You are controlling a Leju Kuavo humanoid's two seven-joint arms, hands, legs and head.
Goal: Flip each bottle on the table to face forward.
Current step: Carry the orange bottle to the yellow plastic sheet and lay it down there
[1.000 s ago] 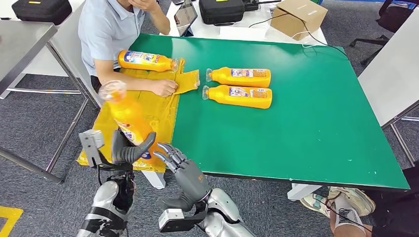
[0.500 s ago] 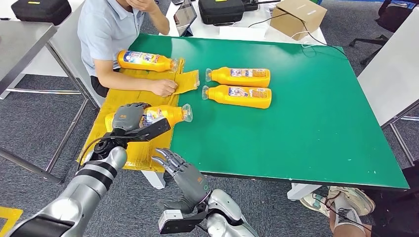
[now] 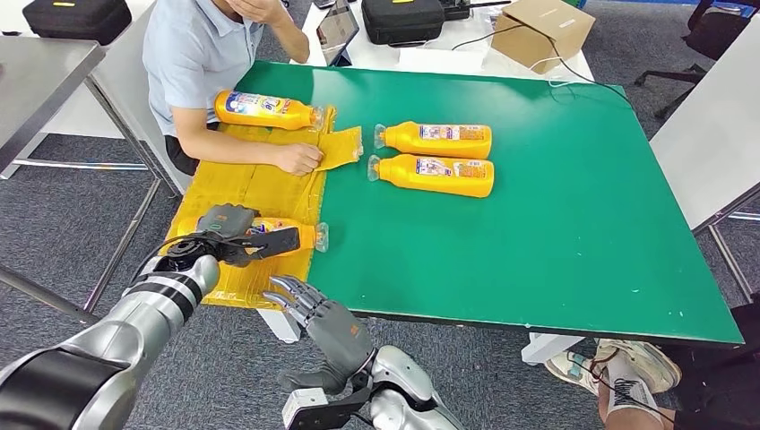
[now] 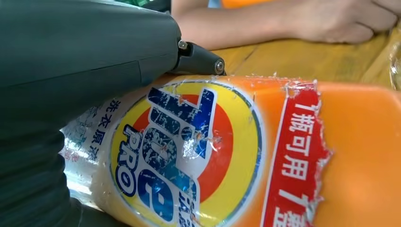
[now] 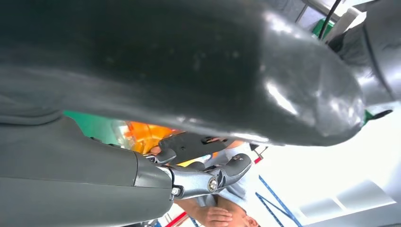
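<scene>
Left hand (image 3: pixel 231 224) grips an orange plastic detergent bottle with a clear cap (image 3: pixel 285 235), lying on its side on the flattened yellow cardboard sheet (image 3: pixel 260 184) at the near-left corner of the green worktop (image 3: pixel 538 224); cap points toward the green surface. Left wrist view: thumb across the bottle (image 4: pixel 246 156), round blue-and-red logo label facing the camera, label edges torn.

Right hand (image 3: pixel 315 309) hovers just off the near worktop edge, fingers spread, holding nothing.

Second orange bottle with a blue-and-white label (image 3: pixel 264 109) lies at the far end of the cardboard. Two more orange bottles lie side by side mid-worktop, far one (image 3: pixel 435 139) and near one (image 3: pixel 433 175), caps toward the cardboard.

A person in a light blue shirt (image 3: pixel 199 49) sits at the far-left corner, one hand (image 3: pixel 298 159) in a loose fist on the cardboard.
</scene>
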